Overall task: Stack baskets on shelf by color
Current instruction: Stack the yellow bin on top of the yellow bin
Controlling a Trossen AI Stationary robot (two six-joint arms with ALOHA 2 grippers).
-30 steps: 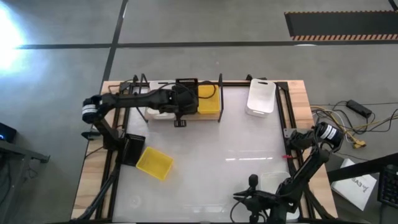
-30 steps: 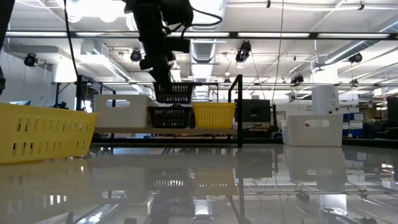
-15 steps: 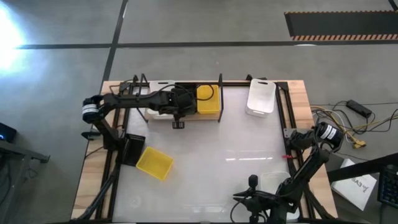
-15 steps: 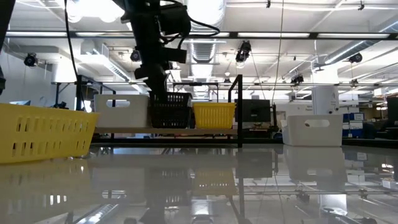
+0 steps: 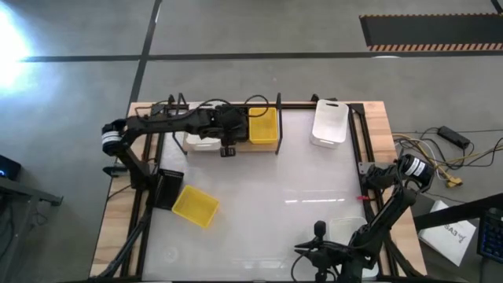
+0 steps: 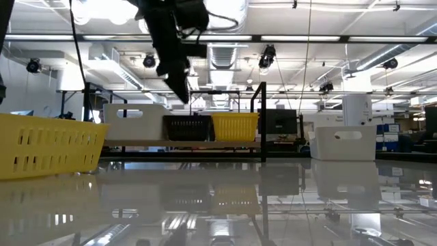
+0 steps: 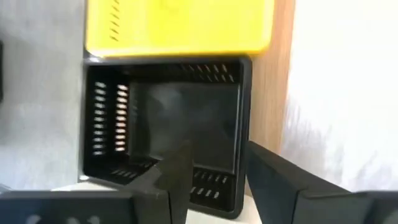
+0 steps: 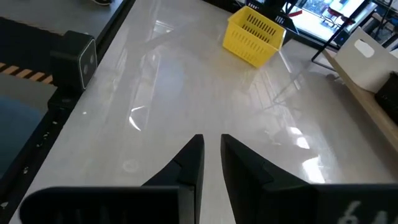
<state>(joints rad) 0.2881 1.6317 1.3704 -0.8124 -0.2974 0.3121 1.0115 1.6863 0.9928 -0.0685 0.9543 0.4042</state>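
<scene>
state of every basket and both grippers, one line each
black basket: upright on the shelf, released, between white and yellow
yellow basket on shelf: upright
white basket on shelf: upright
loose yellow basket: upright on table
loose white basket: on table, far right
left gripper: open above black basket
right gripper: idle, near corner

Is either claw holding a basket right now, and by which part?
Nothing is held. The left claw is open just above the black basket on the shelf; the right claw is empty over the table.
</scene>
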